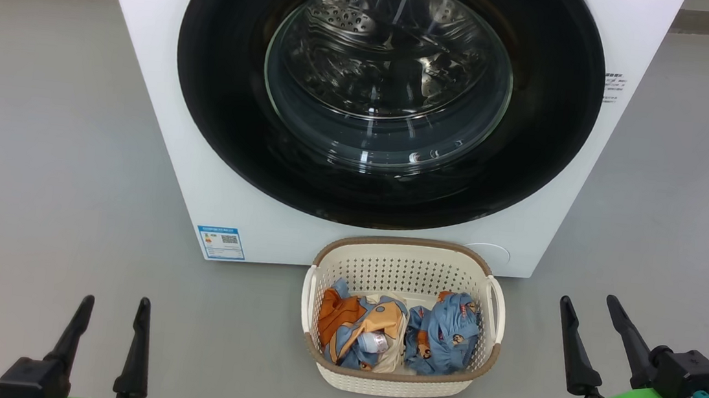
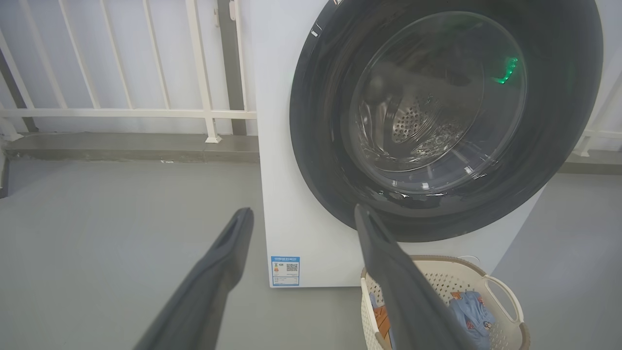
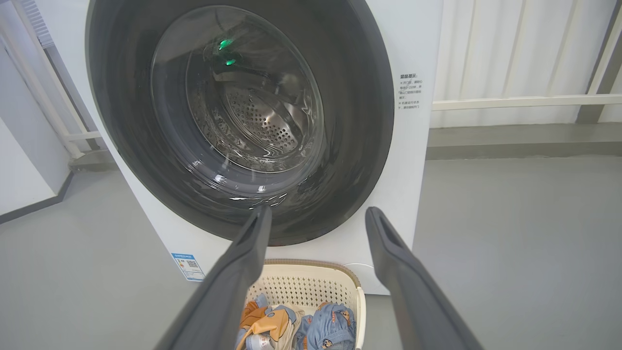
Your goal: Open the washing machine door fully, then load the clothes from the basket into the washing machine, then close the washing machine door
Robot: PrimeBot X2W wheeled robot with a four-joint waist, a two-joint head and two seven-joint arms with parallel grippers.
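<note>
The white washing machine (image 1: 163, 89) stands ahead with its round black-rimmed door (image 1: 222, 82) shut flat against the front; the steel drum shows through the glass. On the floor right in front sits the cream basket (image 1: 401, 385) holding the blue, orange and cream clothes (image 1: 393, 333). My left gripper (image 1: 115, 307) hovers open at the lower left, well left of the basket. At the lower right my right gripper (image 1: 590, 301) is open too, right of the basket. Both wrist views look at the door (image 2: 320, 146) (image 3: 359, 121) and the basket (image 2: 491, 282) (image 3: 311, 272) between open fingers.
Grey floor (image 1: 36, 194) spreads to both sides of the machine. A white railing (image 2: 121, 113) on a low kerb runs behind it at the left, and a rail and pale wall (image 3: 525, 102) at the right. A blue label (image 1: 221, 242) marks the machine's lower left corner.
</note>
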